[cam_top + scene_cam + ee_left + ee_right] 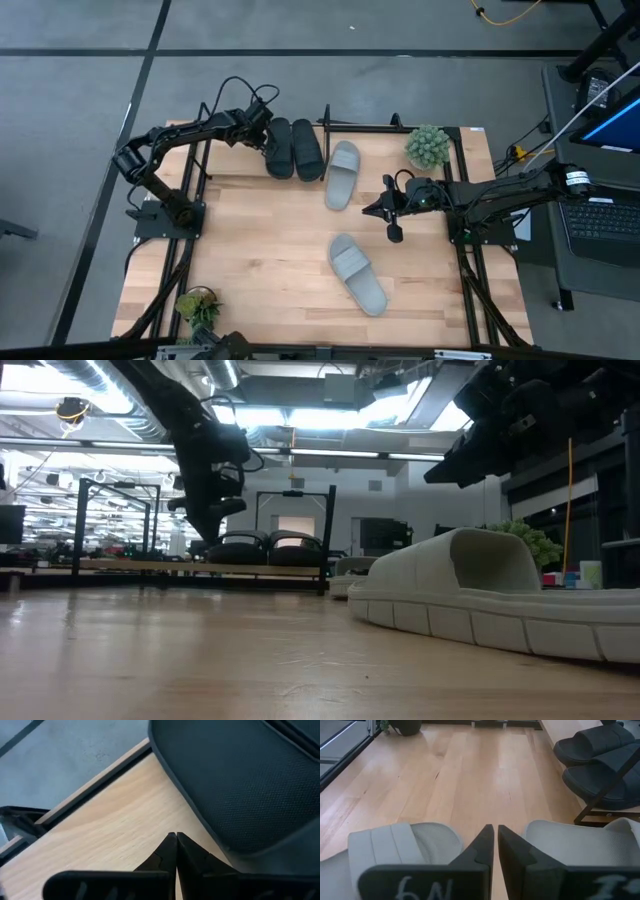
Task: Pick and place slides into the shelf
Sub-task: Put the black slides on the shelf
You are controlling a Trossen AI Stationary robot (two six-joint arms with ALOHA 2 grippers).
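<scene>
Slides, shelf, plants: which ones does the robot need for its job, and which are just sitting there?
For the job:
- two black slides, already on the shelf
- grey slide, partly at the shelf
- grey slide, on the table

Just sitting there:
- bushy plant
- small plant

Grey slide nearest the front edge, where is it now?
In the high view it lies loose on the tabletop at centre-front, below the other grey slide, which rests against the shelf.

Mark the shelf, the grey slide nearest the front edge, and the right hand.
shelf (400, 127): high view, back rail, bare stretch.
grey slide (357, 273): high view, across its strap.
right hand (372, 210): high view, at the fingertips.
</scene>
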